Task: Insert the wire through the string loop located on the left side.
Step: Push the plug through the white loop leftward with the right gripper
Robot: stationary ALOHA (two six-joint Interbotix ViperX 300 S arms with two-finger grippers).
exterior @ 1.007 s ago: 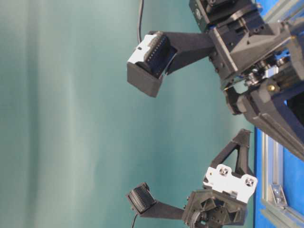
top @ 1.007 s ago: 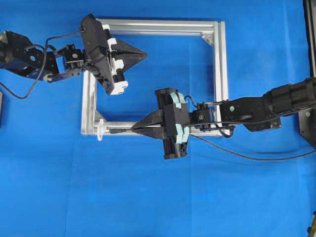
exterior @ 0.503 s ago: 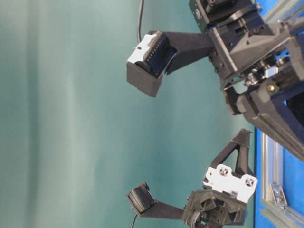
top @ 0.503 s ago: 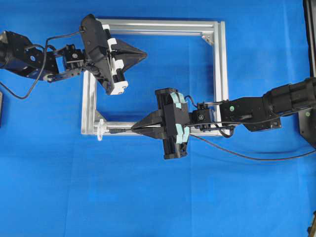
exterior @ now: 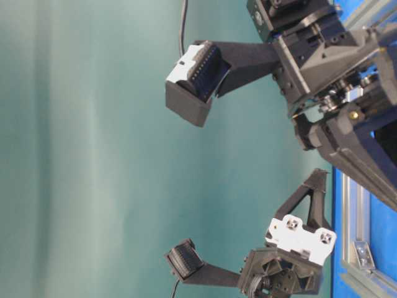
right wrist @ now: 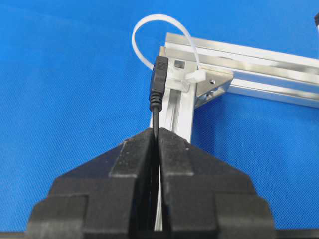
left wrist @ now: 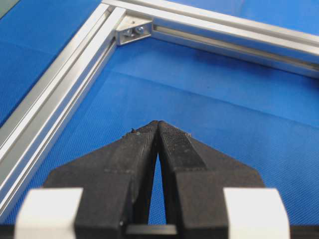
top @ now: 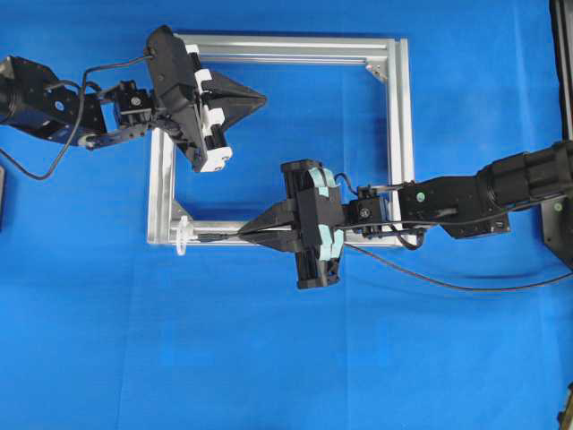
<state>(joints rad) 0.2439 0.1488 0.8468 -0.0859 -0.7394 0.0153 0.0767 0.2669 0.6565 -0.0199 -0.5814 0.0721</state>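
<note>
My right gripper (right wrist: 156,130) is shut on the thin black wire just behind its plug (right wrist: 159,82). The plug points at the white string loop (right wrist: 160,16) tied to the corner of the silver frame (right wrist: 259,55), and its tip sits right at the loop's opening. Seen from overhead, the right gripper (top: 243,234) lies along the frame's lower bar, and the plug (top: 210,237) stops just short of the loop (top: 182,240) at the lower left corner. My left gripper (top: 262,98) hovers shut and empty over the upper left of the frame, with its tips (left wrist: 158,123) above blue cloth.
The square aluminium frame (top: 401,134) lies flat on the blue cloth, with a corner bracket (left wrist: 130,31) ahead of the left gripper. A thin black cable (top: 448,287) trails right from the right gripper. The table-level view shows parts of the arms and of the frame.
</note>
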